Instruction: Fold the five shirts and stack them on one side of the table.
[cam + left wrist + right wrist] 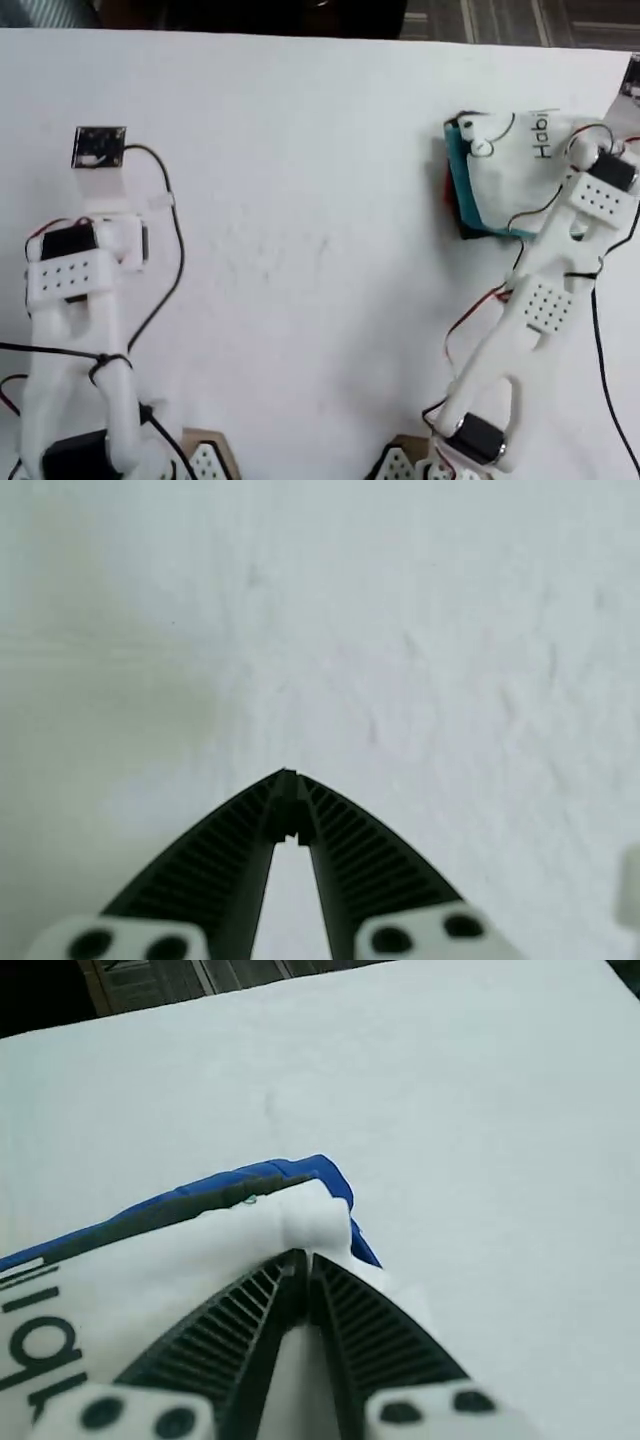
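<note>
A stack of folded shirts [478, 185] lies at the table's far right. A white shirt [520, 160] with dark lettering is on top, and teal, red and dark edges show beneath it. My right arm [545, 300] stretches over the stack. My right gripper [300, 1258] sits at the far right corner of the white shirt [150, 1270], shut on a raised bump of its cloth, above a blue edge [300, 1172]. My left arm [75, 275] stands at the near left. My left gripper [288, 783] is shut over bare table with nothing in it.
The white table [310, 200] stretches bare between the two arms. Its far edge [300, 34] meets a dark floor. Black cables [170, 230] trail beside the left arm, and more cables [470, 310] hang by the right arm.
</note>
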